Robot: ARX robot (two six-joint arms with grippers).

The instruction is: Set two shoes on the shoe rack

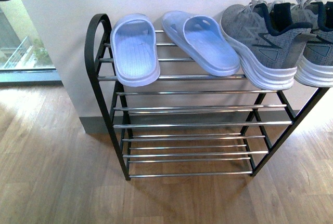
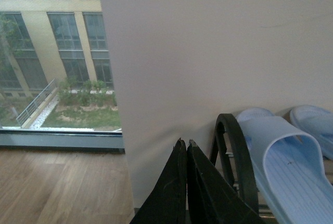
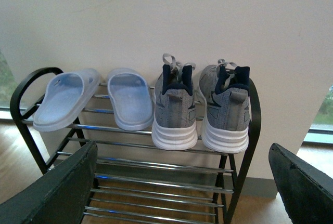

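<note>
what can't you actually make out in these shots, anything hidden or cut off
- Right sneaker: cut by the front view's edge; whole only in the right wrist view.
- Shoe rack feet: below the right wrist view's frame, partly behind the right gripper fingers.
- Left gripper: only its closed tips show.
- Slides: cropped in the left wrist view.

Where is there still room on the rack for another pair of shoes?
The top tier is crowded: two blue slippers and two grey sneakers fill it from side loop to side loop. The lower tiers of the shoe rack are bare rods, so those shelves are free.
</note>
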